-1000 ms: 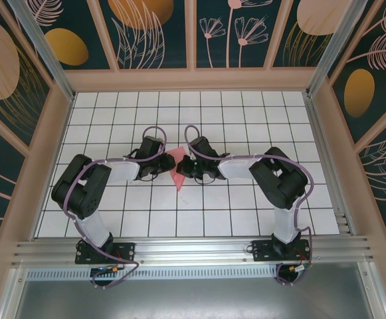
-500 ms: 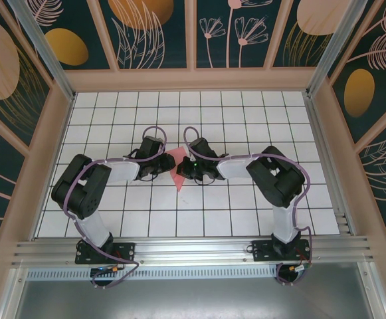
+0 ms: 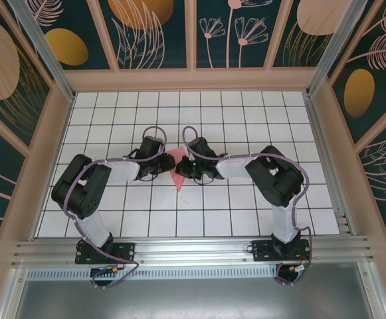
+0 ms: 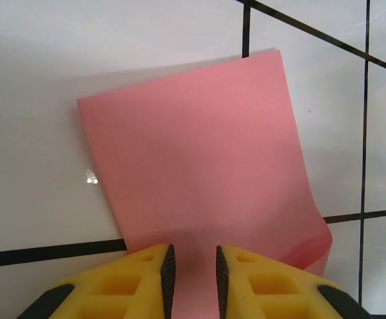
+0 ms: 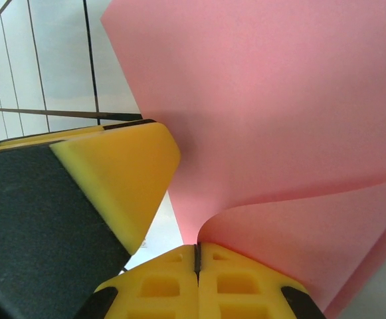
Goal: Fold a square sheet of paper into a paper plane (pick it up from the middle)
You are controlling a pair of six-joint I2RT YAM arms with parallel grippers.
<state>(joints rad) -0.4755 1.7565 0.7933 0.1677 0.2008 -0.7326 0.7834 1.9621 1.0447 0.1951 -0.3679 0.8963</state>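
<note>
The salmon-pink square sheet of paper [image 3: 177, 174] lies mid-table between both wrists. In the left wrist view the sheet [image 4: 199, 153] is flat on the white tiles, with its lower right corner curling up. My left gripper [image 4: 193, 269] [image 3: 165, 166] sits low over the sheet's near edge, its jaws a narrow gap apart with paper showing between them. My right gripper [image 5: 196, 256] [image 3: 185, 167] is shut, and a curled-up flap of the sheet [image 5: 279, 100] rises from its closed fingertips. The left gripper's yellow finger [image 5: 123, 173] stands close beside it.
The white grid table [image 3: 246, 119] is ringed by a raised wooden frame [image 3: 193, 81] and patterned walls. An aluminium rail [image 3: 193, 249] runs along the near edge by both arm bases. Free tiles lie behind and to both sides of the arms.
The right elbow has edged slightly to the left, but the right gripper has hardly moved. The left arm and the sheet look the same.
</note>
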